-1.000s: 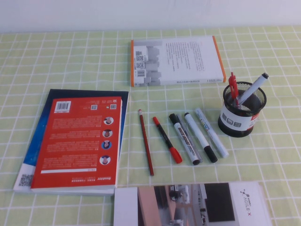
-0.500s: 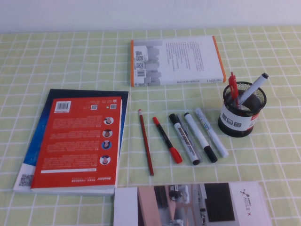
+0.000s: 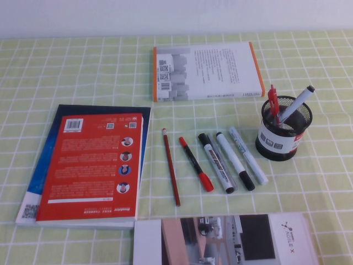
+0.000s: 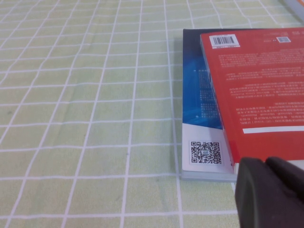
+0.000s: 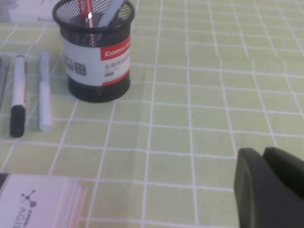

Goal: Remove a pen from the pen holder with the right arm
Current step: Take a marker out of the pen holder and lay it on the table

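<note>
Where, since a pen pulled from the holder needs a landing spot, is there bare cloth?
Bare: cloth right of the pen holder, where the right gripper hangs shut; the far-left stretch beside the white book; the strip left of the stacked books, near the left gripper. Crowded: the pen row between books and holder.

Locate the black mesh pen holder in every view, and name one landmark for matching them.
High view: pen holder at the right of the green checked tablecloth, just right of the pale marker; neither gripper shows.
Left wrist view: not in it; left gripper hangs by the red book.
Right wrist view: beside the pale marker, beyond the right gripper, jaws shut.
Shared landmark: the tablecloth, in all three.
</note>
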You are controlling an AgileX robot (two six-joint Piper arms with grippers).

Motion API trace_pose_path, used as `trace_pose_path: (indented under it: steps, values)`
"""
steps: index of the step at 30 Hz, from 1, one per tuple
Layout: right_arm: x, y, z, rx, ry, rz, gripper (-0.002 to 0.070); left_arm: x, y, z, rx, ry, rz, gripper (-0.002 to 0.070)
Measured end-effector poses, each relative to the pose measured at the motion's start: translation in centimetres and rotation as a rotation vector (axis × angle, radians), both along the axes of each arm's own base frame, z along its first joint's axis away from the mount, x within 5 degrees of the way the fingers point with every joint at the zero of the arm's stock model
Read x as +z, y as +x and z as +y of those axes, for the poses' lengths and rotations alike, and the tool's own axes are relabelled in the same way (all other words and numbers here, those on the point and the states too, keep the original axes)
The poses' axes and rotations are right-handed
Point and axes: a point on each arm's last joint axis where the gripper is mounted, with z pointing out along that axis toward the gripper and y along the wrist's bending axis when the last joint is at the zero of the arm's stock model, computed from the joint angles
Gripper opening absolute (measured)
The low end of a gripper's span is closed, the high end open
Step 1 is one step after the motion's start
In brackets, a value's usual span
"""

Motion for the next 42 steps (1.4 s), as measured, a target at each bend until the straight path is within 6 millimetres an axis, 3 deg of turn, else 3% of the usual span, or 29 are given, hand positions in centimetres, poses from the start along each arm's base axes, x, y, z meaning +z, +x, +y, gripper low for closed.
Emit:
trace_pose_path:
  steps: [5,11,20,42]
  values:
    - [-1.7,-0.9,-0.3,-0.039,0.007,-0.102,-0.0013,0.0,0.0,0.0,0.0,0.0,0.0,-0.0005]
    - [-1.4,-1.5,-0.3,-0.052,0.077,-0.202,-0.0013,0.0,0.0,0.0,0.0,0.0,0.0,-0.0005]
    - [-1.4,-1.5,-0.2,-0.056,0.141,-0.196,-0.0013,0.0,0.0,0.0,0.0,0.0,0.0,-0.0005]
    - [-3.0,-1.9,0.2,-0.006,0.078,-0.021,-0.0013,0.0,0.0,0.0,0.0,0.0,0.0,-0.0005]
